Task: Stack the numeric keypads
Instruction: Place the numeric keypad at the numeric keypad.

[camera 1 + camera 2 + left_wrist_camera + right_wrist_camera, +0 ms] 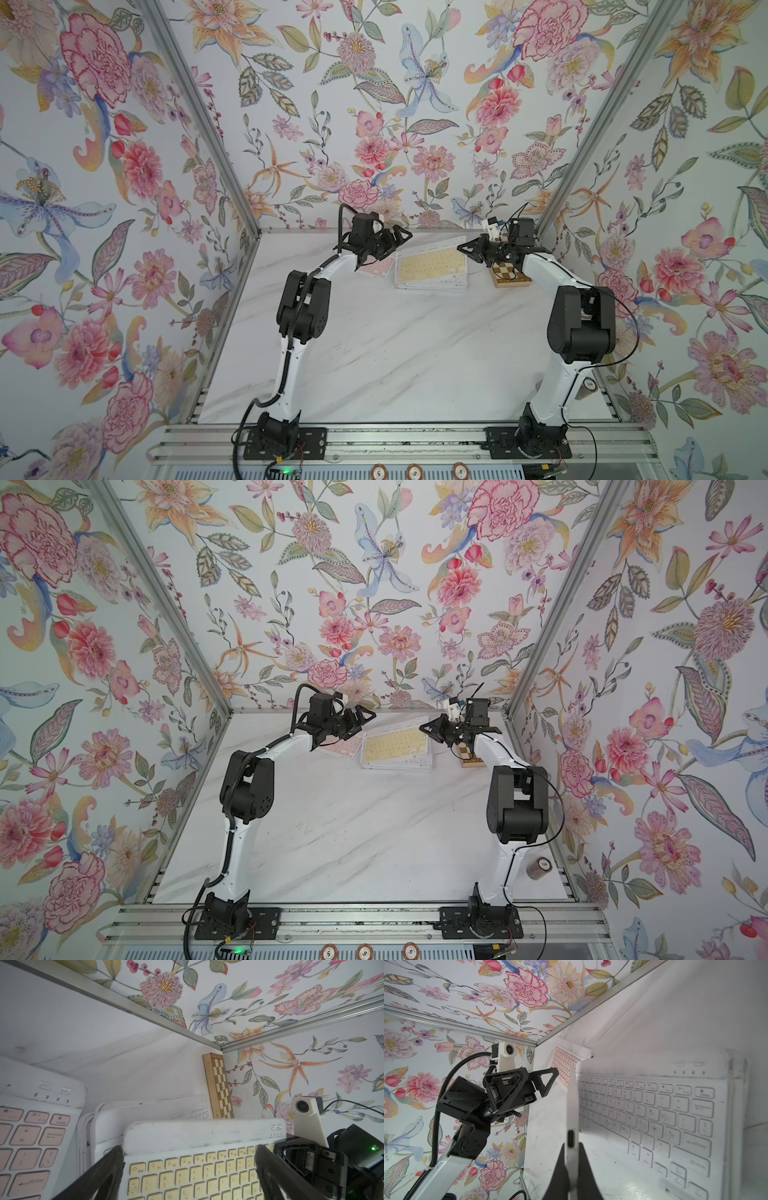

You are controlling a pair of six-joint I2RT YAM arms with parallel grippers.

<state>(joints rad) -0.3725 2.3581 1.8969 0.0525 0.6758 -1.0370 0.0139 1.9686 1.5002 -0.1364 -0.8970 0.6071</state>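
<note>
Over the marble table [395,357], both arms were stretched out toward its far end. The left gripper [400,237] hung there with its jaws wide apart and nothing in them, above the left end of the yellow keypad [432,262] and just beside a pink keypad [376,268]. The yellow keypad topped the stack of keypads [432,286]. The right gripper [572,1153] was pinched tight on its thin right edge, raised off a white keypad [654,1115]. Farther right, a chessboard [511,276] sat by the corner.

both top views look steeply down over the whole counter [395,353]; both wrist views face the numeric keypads [197,1172] closely.
</note>
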